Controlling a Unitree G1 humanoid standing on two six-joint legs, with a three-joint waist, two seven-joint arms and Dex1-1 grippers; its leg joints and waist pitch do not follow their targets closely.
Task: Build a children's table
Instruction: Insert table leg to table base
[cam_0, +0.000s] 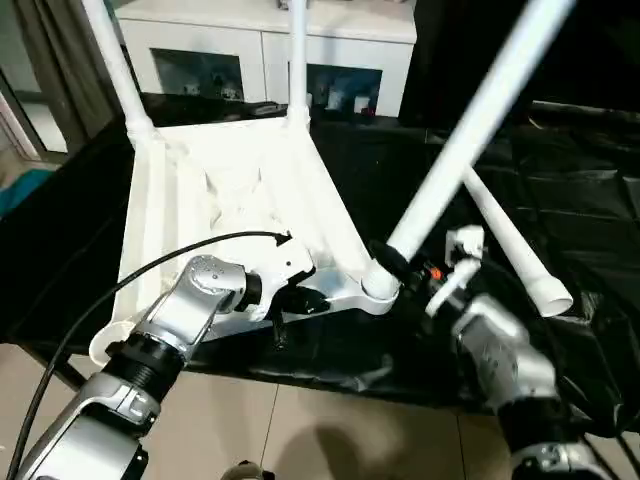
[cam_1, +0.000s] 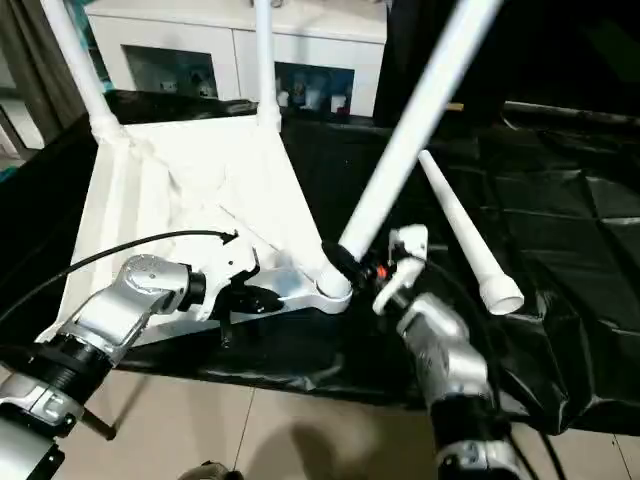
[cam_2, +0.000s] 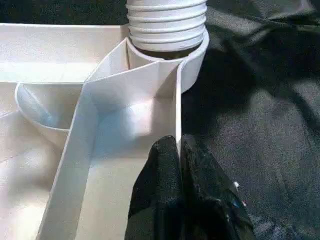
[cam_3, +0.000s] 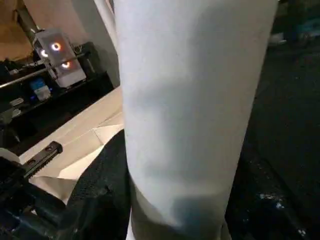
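Black left hand (cam_2: 177, 165) pinches tabletop (cam_0: 240, 190) rim; right hand (cam_0: 395, 262) grips leg (cam_0: 470, 130).

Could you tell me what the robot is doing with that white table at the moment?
It is assembling it. The tabletop lies upside down on a black sheet. The left gripper pinches a rib at the near corner, while the right gripper holds a leg in that corner's socket. Two legs already stand at the far corners; the fourth leg lies loose.

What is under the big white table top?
A black sheet lies under the upside-down table top and spreads out to the side, where a loose leg rests on it. Whatever is beneath the sheet is covered.
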